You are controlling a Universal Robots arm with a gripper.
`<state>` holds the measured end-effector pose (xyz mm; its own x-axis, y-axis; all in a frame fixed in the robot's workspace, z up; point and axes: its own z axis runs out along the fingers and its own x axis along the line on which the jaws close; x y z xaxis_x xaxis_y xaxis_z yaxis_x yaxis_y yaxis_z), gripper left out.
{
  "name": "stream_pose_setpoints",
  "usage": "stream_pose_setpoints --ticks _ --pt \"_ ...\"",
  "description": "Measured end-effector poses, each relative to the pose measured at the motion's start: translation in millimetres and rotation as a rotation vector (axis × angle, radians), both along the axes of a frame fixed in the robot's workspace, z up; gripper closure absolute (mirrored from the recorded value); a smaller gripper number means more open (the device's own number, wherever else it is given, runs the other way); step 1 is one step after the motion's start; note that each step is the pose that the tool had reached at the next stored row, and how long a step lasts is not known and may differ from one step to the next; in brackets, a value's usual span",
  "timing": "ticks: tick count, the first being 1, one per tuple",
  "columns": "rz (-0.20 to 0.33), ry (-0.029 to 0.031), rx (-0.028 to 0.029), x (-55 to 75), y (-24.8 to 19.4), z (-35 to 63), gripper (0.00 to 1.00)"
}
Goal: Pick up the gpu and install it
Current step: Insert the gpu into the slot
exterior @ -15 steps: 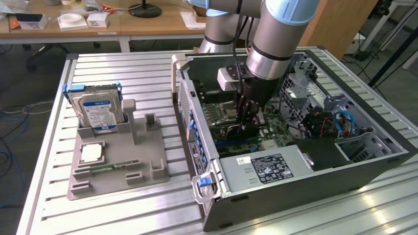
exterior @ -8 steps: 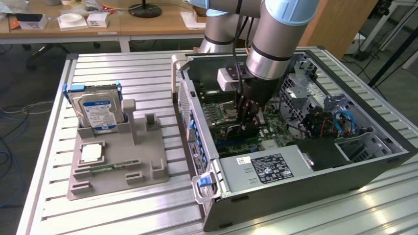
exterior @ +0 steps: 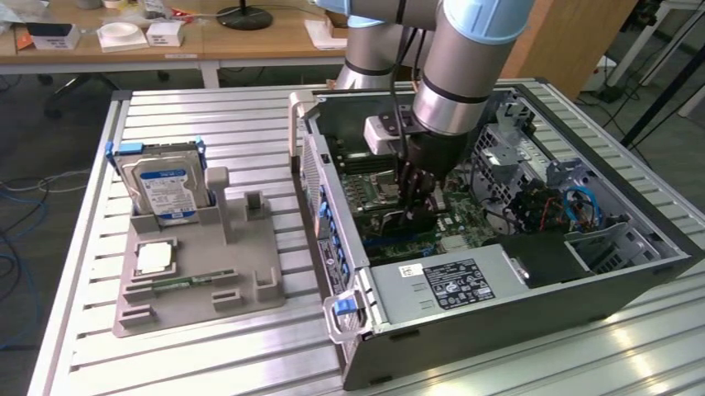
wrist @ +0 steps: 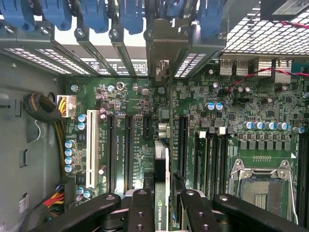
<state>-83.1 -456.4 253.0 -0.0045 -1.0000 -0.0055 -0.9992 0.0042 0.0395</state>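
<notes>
Shows a robot arm (exterior: 468, 58) reaching down into an open computer case (exterior: 496, 334) lying on its side on a slatted table (exterior: 220, 124). Places the gripper (exterior: 417, 202) deep inside, over the motherboard (wrist: 120, 96), clamped from both sides on the gpu (wrist: 161, 217) — seen edge-on in the wrist view as a thin strip with a white label, upright between the black fingers (wrist: 140, 208). Points the card's far end toward the rear wall, under a row of blue slot clips (wrist: 130, 14). Reads as the install step, pick-up done: card held over the long black expansion slots (wrist: 182, 145) and parallel to them; cannot tell whether seated in one or hovering just above. Calls for keeping the card's bottom edge in line with a single slot, matching its far end to the rear opening, and pressing straight down without tilt. Leaves little room either side — neighbouring slots close by, small capacitors (wrist: 82, 117) and a cable bundle (wrist: 43, 108) off to one flank, the empty processor socket (wrist: 263, 188) to the other. Sets the power supply (exterior: 451, 280) near the arm in the exterior view, narrowing the way in. Outside the case, on the exterior view's left, shows a grey holder (exterior: 198, 309) with a hard drive (exterior: 165, 186) standing in it and a square processor chip (exterior: 154, 257) lying flat, well apart from the work
</notes>
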Motion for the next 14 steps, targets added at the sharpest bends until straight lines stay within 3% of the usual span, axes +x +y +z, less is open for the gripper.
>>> stream_pose_setpoints --ticks 14 --pt "0.000 -0.0005 0.0001 1.2 0.0 -0.6 0.74"
